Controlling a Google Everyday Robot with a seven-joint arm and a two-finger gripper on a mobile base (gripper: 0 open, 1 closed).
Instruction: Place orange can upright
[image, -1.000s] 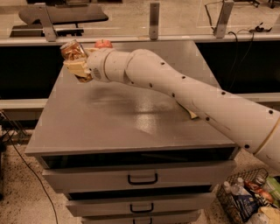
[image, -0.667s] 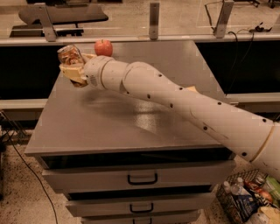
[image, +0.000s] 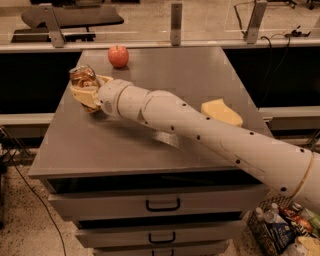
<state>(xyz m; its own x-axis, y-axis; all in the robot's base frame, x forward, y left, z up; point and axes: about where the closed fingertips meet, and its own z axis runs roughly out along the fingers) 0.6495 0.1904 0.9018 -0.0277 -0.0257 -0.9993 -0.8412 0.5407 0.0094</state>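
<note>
The orange can (image: 83, 76) is a shiny copper drink can held in my gripper (image: 86, 92) near the left edge of the grey cabinet top (image: 125, 150). It stands roughly upright in the grip, its silver top up. The gripper is starting to open on the can, its cream fingers (image: 82, 95) wrapped around the can's lower part. My long cream arm (image: 210, 132) reaches in from the lower right across the top. I cannot tell whether the can's base touches the surface.
A red apple (image: 118, 56) sits at the back of the cabinet top. A yellow sponge (image: 221, 111) lies at the right. Drawers (image: 162, 204) run below the front edge. A railing with posts (image: 176, 22) runs behind. A basket of bottles (image: 285, 230) is on the floor.
My arm has swung so the gripper and can moved slightly forward and down at the left side. The sponge, mostly hidden behind the arm before, now shows.
</note>
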